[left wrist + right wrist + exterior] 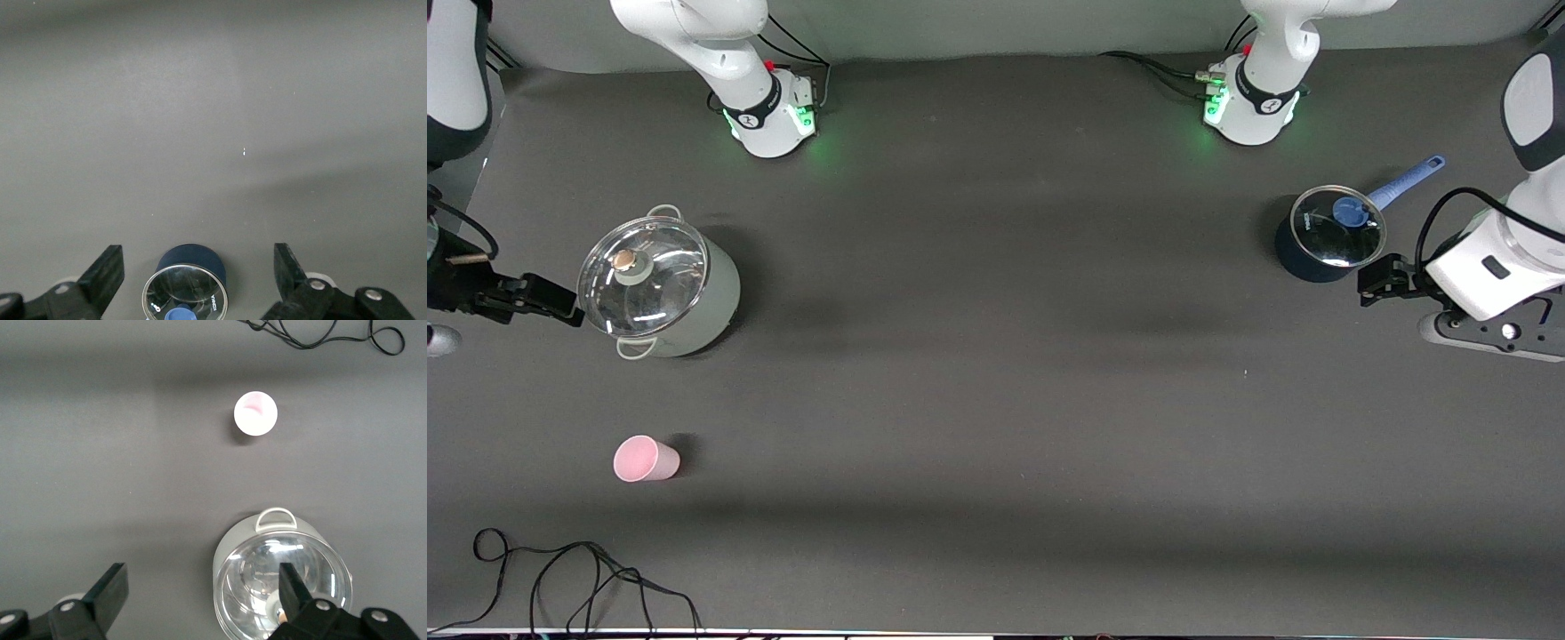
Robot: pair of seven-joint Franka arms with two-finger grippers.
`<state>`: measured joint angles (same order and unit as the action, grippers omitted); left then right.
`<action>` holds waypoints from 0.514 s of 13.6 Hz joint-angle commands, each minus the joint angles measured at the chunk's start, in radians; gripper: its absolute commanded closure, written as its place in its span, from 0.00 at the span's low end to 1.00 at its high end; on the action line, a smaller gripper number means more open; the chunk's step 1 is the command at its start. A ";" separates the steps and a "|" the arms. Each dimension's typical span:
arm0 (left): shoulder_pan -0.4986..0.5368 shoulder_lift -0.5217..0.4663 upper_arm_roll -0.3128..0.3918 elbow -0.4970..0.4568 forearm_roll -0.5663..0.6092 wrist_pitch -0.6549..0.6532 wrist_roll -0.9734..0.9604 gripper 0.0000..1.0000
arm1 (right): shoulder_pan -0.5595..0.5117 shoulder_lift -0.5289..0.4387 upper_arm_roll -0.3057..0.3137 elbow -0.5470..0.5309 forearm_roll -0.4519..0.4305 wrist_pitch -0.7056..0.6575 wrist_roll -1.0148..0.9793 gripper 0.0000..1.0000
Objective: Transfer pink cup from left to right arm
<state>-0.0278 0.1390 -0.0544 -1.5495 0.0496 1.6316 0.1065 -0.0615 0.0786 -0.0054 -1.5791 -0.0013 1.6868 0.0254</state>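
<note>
The pink cup [645,460] stands upright on the dark table at the right arm's end, nearer to the front camera than the grey pot. It also shows in the right wrist view [255,413], held by nothing. My right gripper [560,307] is open and empty, over the table beside the grey pot; in its wrist view [200,583] one finger overlaps the pot's lid. My left gripper [1371,283] is open and empty at the left arm's end, beside the blue saucepan, which shows between the fingers in its wrist view [198,263].
A grey-green pot with a glass lid [660,286] [283,580] stands at the right arm's end. A dark blue saucepan with a glass lid and blue handle [1327,233] [187,287] stands at the left arm's end. A black cable [560,578] lies by the front edge.
</note>
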 commanded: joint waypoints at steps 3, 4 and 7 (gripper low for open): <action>0.000 0.007 0.004 0.023 -0.016 -0.036 0.001 0.00 | 0.002 -0.053 -0.010 -0.030 -0.005 -0.048 0.013 0.00; 0.003 0.007 0.004 0.023 -0.016 -0.036 0.004 0.00 | 0.002 -0.053 -0.010 -0.035 -0.005 -0.049 0.004 0.00; 0.008 0.008 0.004 0.028 -0.016 -0.039 0.007 0.00 | 0.003 -0.059 -0.010 -0.050 -0.005 -0.049 -0.079 0.00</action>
<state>-0.0221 0.1403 -0.0541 -1.5478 0.0440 1.6173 0.1071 -0.0636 0.0448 -0.0105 -1.6006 -0.0013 1.6392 0.0037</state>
